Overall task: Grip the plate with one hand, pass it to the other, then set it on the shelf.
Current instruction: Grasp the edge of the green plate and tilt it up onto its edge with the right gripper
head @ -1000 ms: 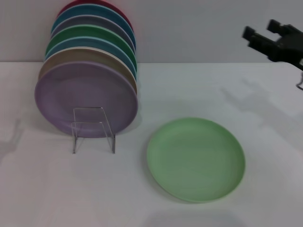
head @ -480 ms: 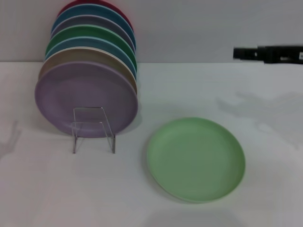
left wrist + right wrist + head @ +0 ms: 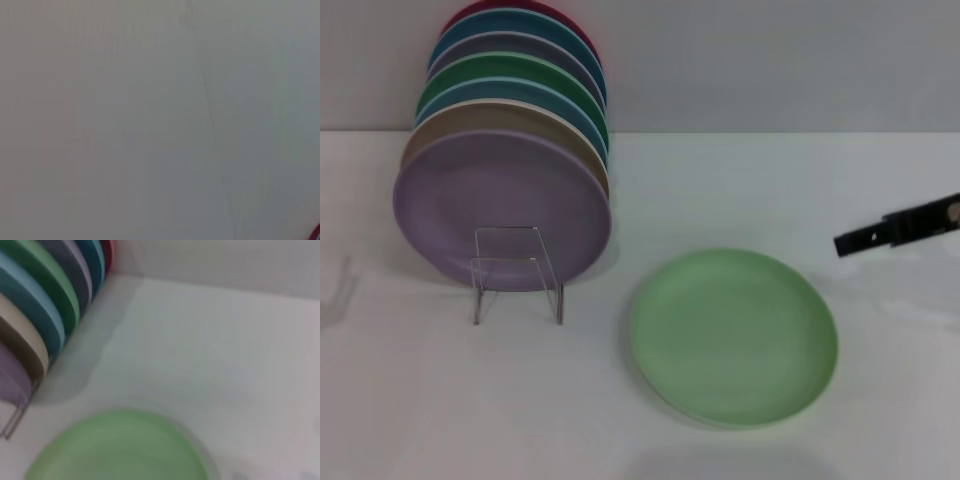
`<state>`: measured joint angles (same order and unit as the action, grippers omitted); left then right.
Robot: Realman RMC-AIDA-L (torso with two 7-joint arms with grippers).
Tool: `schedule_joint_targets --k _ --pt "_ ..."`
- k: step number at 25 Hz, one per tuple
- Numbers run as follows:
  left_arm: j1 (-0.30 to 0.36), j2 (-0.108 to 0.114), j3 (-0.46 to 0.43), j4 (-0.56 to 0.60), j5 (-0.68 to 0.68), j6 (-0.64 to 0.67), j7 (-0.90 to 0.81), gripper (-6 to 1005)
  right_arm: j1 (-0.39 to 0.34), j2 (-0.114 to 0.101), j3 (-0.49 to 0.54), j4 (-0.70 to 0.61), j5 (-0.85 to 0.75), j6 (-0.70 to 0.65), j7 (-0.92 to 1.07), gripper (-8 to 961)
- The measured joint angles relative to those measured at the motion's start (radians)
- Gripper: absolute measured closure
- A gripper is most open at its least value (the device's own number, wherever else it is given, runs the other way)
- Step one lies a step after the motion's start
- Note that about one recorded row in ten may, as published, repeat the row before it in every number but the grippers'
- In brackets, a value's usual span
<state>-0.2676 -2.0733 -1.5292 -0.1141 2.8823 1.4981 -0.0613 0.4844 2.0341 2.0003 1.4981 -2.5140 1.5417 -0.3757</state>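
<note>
Plate, pale mint-green, round, matte, shallow raised rim, lies flat on the white table, untouched. Right gripper hangs at the right edge of the head view, above the table and off the plate's right side, apart from it; only a thin black bar-like profile shows, so cannot tell if its fingers are open or closed. Left gripper is out of every view.

Outward from the plate: to its left, near but apart, the shelf, thin metal wire, squarish front bracket, narrower than a plate. It holds a row of plates standing on edge and leaning back: lilac plate in front, then a tan plate, further ones in blue and green shades including a darker green plate, and a red plate last. All look plain, round and matte. Grey wall behind the table.

Right wrist view sees the mint plate blurred, from low and close, plus the stack's rims edge-on as coloured bands, and the rack's thin base edge; the head view shows plate faces instead. Left wrist view shows only a plain grey surface with a faint seam and a sliver of red in one corner.
</note>
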Motion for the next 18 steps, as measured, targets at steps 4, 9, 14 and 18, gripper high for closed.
schedule_joint_targets --k 4,9,14,18 --pt "-0.006 -0.002 -0.001 0.002 0.0 -0.012 0.001 166 0.027 0.001 -0.012 -0.047 -0.038 0.034 0.009 170" --pt "-0.005 -0.002 0.001 -0.001 0.0 -0.016 0.001 166 0.039 0.005 -0.013 -0.087 -0.067 0.031 0.009 173" --pt "-0.007 -0.004 0.003 0.002 0.0 -0.017 0.001 166 0.073 0.006 -0.014 -0.205 -0.073 -0.018 -0.003 176" --pt "-0.007 -0.004 0.003 0.002 0.0 -0.018 0.001 166 0.116 0.006 -0.04 -0.325 -0.074 -0.072 -0.019 178"
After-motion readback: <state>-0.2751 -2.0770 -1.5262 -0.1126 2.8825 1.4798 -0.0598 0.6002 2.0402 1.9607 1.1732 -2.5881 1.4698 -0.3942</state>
